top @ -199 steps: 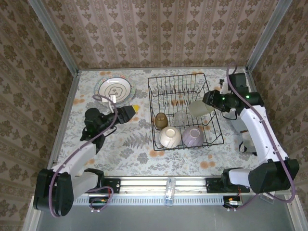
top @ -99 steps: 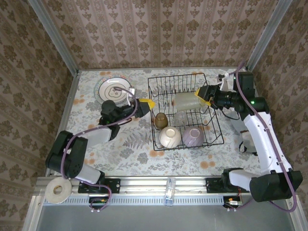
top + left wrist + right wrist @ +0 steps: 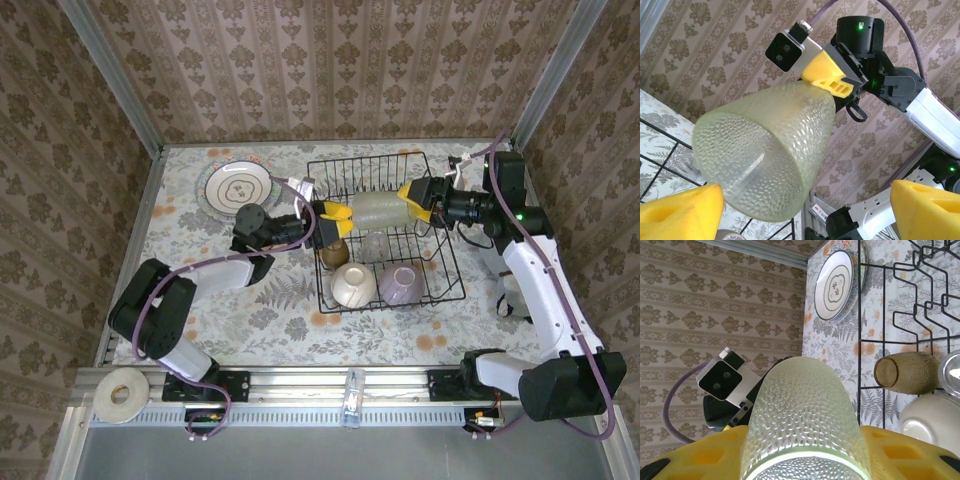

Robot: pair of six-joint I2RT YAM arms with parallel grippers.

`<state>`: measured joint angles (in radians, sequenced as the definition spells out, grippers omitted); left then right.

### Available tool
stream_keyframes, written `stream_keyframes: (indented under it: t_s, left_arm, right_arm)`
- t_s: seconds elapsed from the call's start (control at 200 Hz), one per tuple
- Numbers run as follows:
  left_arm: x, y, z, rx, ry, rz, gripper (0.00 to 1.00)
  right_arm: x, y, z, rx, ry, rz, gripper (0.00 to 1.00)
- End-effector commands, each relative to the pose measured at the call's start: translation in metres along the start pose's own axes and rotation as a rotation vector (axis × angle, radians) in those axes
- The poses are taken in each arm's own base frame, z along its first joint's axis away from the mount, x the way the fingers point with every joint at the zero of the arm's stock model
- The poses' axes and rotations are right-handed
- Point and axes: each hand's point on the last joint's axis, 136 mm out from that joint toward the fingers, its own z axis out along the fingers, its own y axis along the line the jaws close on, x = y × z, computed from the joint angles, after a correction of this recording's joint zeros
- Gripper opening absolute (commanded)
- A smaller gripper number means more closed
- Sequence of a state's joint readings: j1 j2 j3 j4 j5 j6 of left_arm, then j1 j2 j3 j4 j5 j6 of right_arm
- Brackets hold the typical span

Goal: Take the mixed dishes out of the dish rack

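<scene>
pale-green cup [image 3: 378,211]: above far half of dish rack [image 3: 440,290], long axis left-right, wide end pointing left | right gripper [image 3: 413,199]: clamped on narrow end | left gripper [image 3: 343,213]: jaws wide apart at wide end | room: open table [image 3: 285,305] left of rack

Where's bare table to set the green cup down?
Bare table: the near-left patch bordered by the left arm, dish rack and near rail; also the strip before the rack. Crowded: the rack's near half; the patterned plate takes the far-left corner.

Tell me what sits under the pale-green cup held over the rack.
Under the pale-green cup: wires of the dish rack, with the amber-brown cup and clear glass just nearer. The rack floor straight beneath is empty.
</scene>
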<state>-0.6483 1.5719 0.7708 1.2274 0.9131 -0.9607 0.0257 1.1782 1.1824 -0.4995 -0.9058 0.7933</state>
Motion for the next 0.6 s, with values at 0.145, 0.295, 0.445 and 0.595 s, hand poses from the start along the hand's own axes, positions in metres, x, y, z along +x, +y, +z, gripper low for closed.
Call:
stream_keyframes:
  t_s: [0.145, 0.295, 0.445, 0.595]
  left_arm:
    - [-0.011, -0.029, 0.018, 0.093, -0.007, 0.048, 0.84]
    - [-0.011, -0.043, 0.020, 0.114, -0.011, 0.043, 0.67]
    - [-0.012, -0.047, 0.019, 0.107, -0.029, 0.024, 0.38]
    - [-0.011, -0.039, 0.019, 0.081, -0.041, -0.004, 0.04]
  right_arm:
    - [0.007, 0.013, -0.005, -0.061, 0.017, -0.027, 0.00]
    - [0.008, 0.014, -0.005, -0.074, 0.020, -0.030, 0.00]
    - [0.006, 0.016, -0.003, -0.092, 0.023, -0.024, 0.00]
    - [0.008, 0.020, -0.002, -0.112, 0.032, -0.030, 0.00]
